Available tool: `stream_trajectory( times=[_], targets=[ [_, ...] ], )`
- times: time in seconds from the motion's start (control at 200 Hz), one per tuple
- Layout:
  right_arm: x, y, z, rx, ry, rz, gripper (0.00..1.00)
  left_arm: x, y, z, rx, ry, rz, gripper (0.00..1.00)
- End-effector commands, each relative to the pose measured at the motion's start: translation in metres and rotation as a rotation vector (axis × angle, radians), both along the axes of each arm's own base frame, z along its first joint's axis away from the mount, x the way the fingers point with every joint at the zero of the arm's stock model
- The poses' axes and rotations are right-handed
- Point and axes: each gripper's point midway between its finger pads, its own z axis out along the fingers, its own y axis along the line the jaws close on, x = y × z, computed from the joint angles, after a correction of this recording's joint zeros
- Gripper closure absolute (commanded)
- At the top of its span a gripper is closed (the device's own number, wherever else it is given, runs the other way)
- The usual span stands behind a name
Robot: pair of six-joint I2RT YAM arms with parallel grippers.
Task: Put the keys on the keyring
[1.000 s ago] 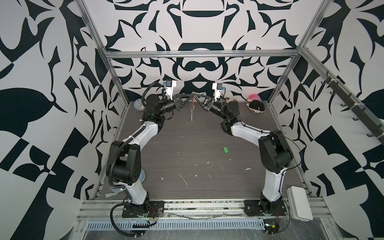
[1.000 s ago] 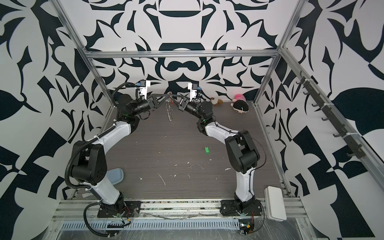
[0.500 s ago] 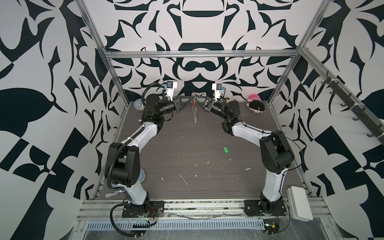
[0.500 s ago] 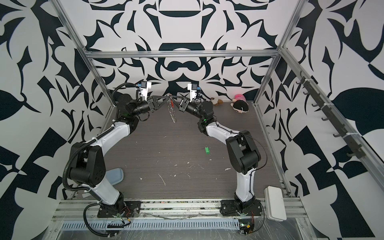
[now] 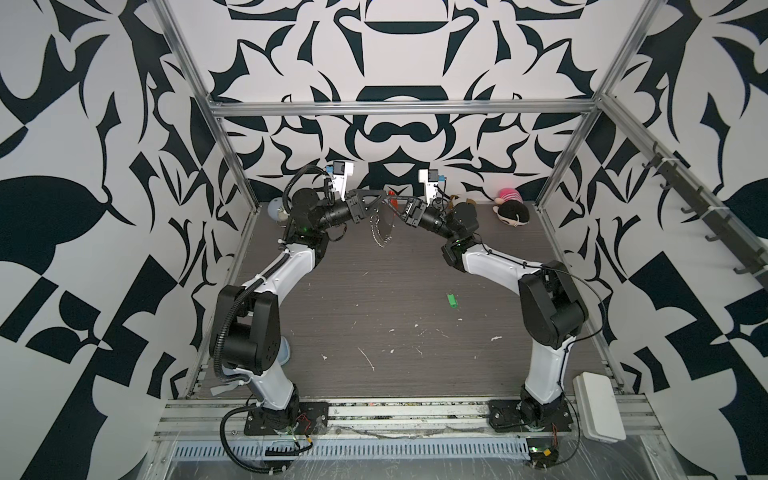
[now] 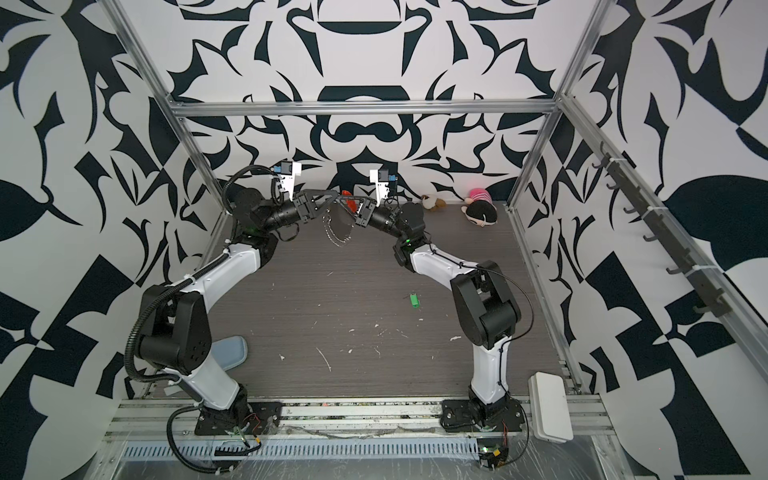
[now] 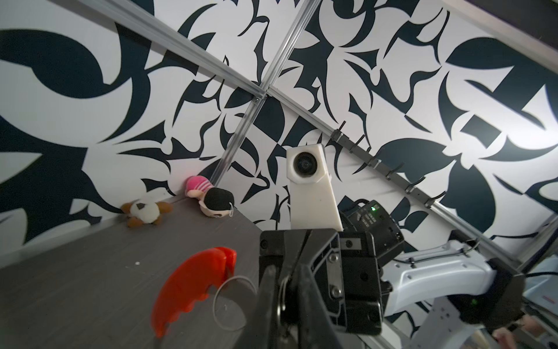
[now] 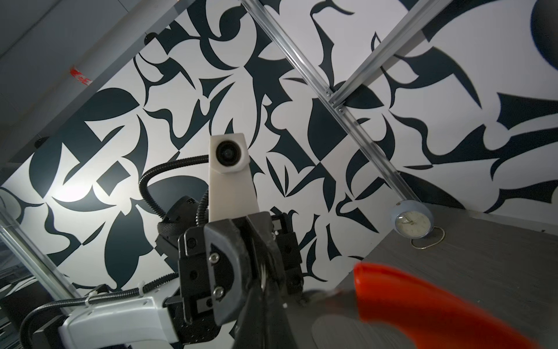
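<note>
The keyring hangs in the air at the back of the table in both top views, with its red-orange piece (image 5: 392, 195) (image 6: 348, 195) on top and a string of small silver rings (image 5: 380, 232) (image 6: 334, 235) dangling below. My left gripper (image 5: 379, 199) (image 6: 331, 199) and right gripper (image 5: 395, 204) (image 6: 348, 206) meet tip to tip there, each shut on the keyring's wire. The left wrist view shows the thin wire between my fingers (image 7: 268, 302), with the red piece (image 7: 193, 284) beside them. A green tag (image 5: 451, 301) (image 6: 414, 301) lies alone on the table right of centre.
Two plush toys (image 5: 513, 208) (image 5: 461, 201) lie along the back wall at the right. A small round clock (image 8: 412, 222) stands in the back left corner. A white box (image 5: 598, 405) sits on the front right edge, and a pale blue object (image 6: 230, 351) lies by the left arm's base.
Both grippers stay together at the back, holding the keyring. The hanging string of rings has swung slightly. The green tag has not moved.
</note>
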Motion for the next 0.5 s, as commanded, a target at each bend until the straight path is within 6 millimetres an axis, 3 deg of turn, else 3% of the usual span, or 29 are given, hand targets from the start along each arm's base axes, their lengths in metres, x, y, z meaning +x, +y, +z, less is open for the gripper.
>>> stream_trajectory(
  times=[0.0, 0.455, 0.495],
  targets=[
    [-0.026, -0.002, 0.048, 0.068, -0.126, 0.038, 1.0, -0.015, -0.006, 0.009, -0.004, -0.033, -0.044, 0.99],
    [-0.024, -0.01, 0.041, 0.032, -0.101, 0.04, 1.0, -0.029, -0.006, 0.006, 0.039, -0.044, -0.076, 1.0],
    [-0.023, -0.012, 0.036, 0.011, -0.093, 0.039, 0.92, -0.031, -0.006, 0.005, 0.058, -0.048, -0.08, 1.0]
  ],
)
